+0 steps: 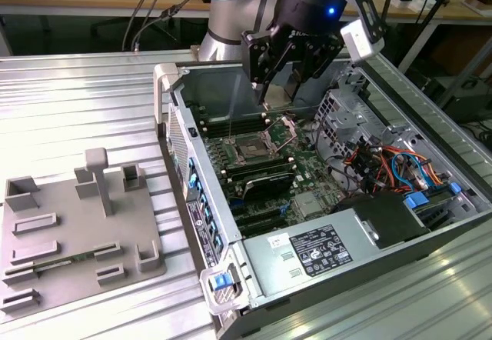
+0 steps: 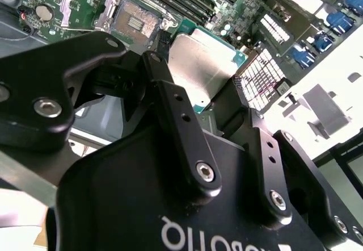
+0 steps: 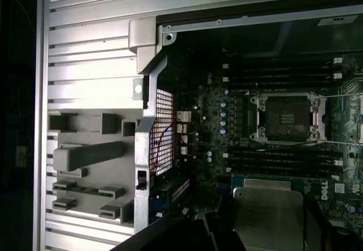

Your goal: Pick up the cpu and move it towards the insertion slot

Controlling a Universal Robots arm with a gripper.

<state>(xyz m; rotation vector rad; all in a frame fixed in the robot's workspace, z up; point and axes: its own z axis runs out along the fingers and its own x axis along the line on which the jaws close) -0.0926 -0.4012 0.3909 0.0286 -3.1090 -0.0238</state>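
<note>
My gripper [image 1: 280, 86] hangs over the open computer case, above the far part of the motherboard. It is shut on the cpu [image 2: 204, 63], a flat silvery square chip clamped by its edges between the two black fingers [image 2: 170, 103]. The first wrist view has the cpu [image 3: 266, 214] in front of my gripper [image 3: 266, 231]. The insertion slot [image 1: 252, 149] is a square socket with a dark centre, and its metal frame stands hinged open. It lies below the gripper, a short way toward the near side. In both wrist views the insertion slot [image 2: 133, 18] [image 3: 286, 117] sits apart from the held cpu.
Long black memory slots [image 3: 283, 72] flank the socket. A drive cage and coloured cables [image 1: 384, 163] fill the case on the exterior view's right, with the power supply [image 1: 323, 251] at the front. A grey fixture plate [image 1: 77, 232] holding a green memory stick [image 1: 69, 259] lies outside the case wall [image 1: 184, 148].
</note>
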